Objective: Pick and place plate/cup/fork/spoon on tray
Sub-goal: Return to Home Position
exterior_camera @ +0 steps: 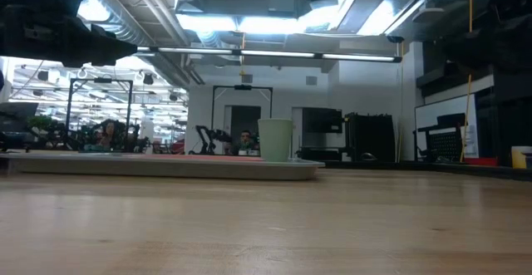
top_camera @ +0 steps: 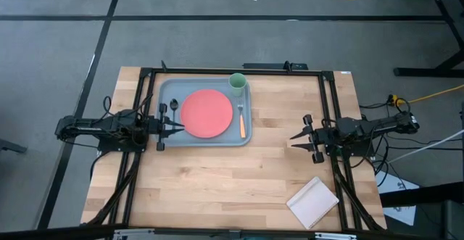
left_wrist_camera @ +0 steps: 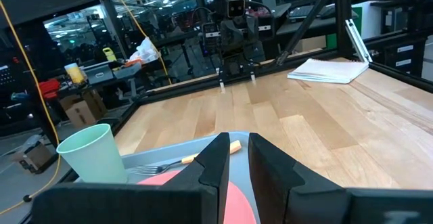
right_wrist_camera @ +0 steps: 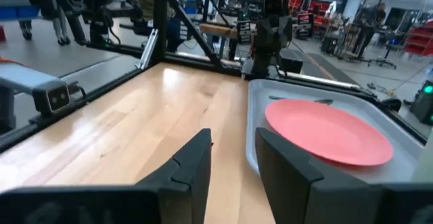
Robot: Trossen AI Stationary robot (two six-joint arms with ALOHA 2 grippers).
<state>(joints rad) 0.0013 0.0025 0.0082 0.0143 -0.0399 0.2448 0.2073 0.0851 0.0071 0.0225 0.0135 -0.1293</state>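
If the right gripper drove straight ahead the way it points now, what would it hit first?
Most likely the left arm: the right gripper points across bare table and over the tray, with the left arm just beyond. The right gripper is well above the rim, so it should pass above.

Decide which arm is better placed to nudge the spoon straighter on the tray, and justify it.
Left, probably. The left claw sits at the tray's edge right beside the spoon; the right claw waits over bare table, across the plate.

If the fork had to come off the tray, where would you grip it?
Grip the fork on its orange handle, coming straight down. It lies flat on the tray, tines toward the cup, squeezed between the plate and the tray's right rim, so close the fingers across the handle's free end, probably.
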